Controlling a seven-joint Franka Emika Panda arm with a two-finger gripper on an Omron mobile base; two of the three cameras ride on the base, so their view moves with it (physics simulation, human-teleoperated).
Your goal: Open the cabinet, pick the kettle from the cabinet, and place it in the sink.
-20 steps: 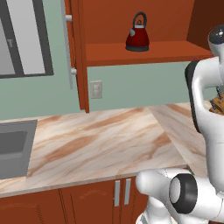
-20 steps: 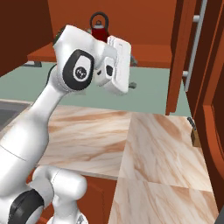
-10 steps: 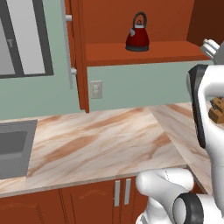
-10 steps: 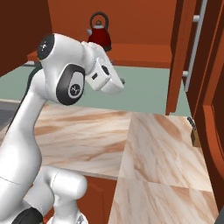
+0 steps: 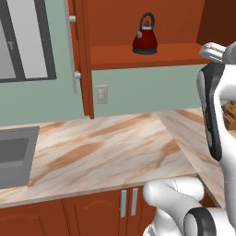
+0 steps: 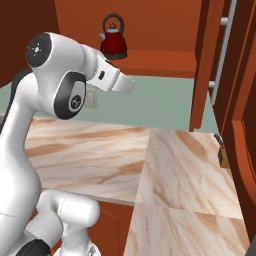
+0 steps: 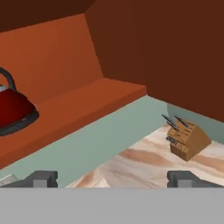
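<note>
The cabinet (image 5: 177, 23) stands open, its left door (image 5: 84, 55) swung out. On its lower shelf (image 7: 83, 107) sits the dark red kettle (image 5: 144, 40) with a black arched handle, upright; it also appears in the right base view as the kettle (image 6: 114, 43) and at the left edge of the hand view as the kettle (image 7: 13, 113). My gripper (image 7: 113, 179) is open with nothing between its fingertips (image 7: 42, 178), below and to the right of the kettle and well short of it. The dark grey sink (image 5: 14, 156) is set in the counter at far left.
The marbled tan counter (image 5: 106, 147) runs under the cabinet and turns a corner on the right. A wooden knife block (image 7: 187, 139) stands on that right stretch. The cabinet's right door (image 6: 210, 65) with its silver bar handle (image 6: 223, 50) hangs open on the right.
The arm has swung: in the right base view the hand has moved left and down off the kettle, which now shows whole. The kettle and doors have not moved; the jaws stay open.
</note>
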